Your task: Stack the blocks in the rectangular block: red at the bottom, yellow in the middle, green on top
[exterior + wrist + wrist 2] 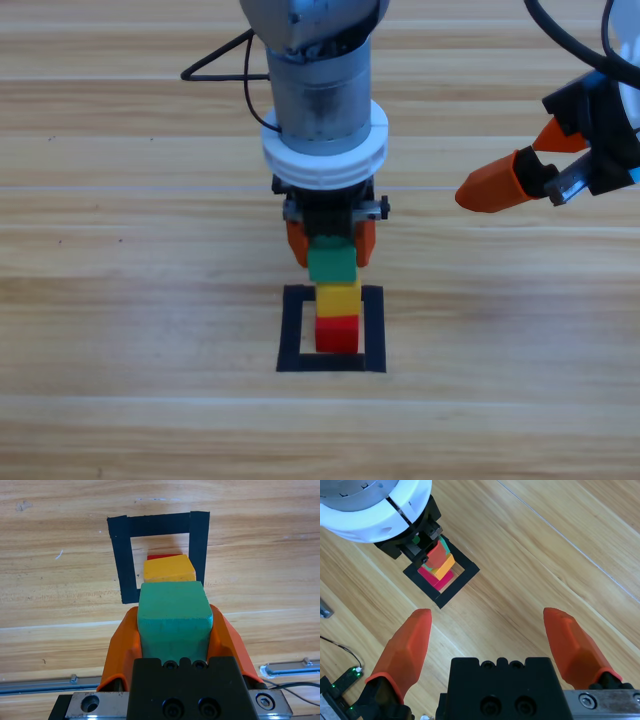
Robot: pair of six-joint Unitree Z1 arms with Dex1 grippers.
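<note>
While the small yellow cube [338,297] is sitting on the small red cube [337,334] inside the black tape square [294,330], the left gripper [330,243] is gripping the teal-green cube [332,262] on top, not yet letting go, and the right gripper [525,160] is waiting open.

Grey left arm [318,75], black cables [222,62], orange-jawed claw [331,243].

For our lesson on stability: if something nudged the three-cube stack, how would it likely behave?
The stack would probably topple: it is three cubes tall on a base one cube wide. The cubes look plain and smooth, so they may slide apart. For now the left gripper, closed on the green cube, likely steadies it.
</note>
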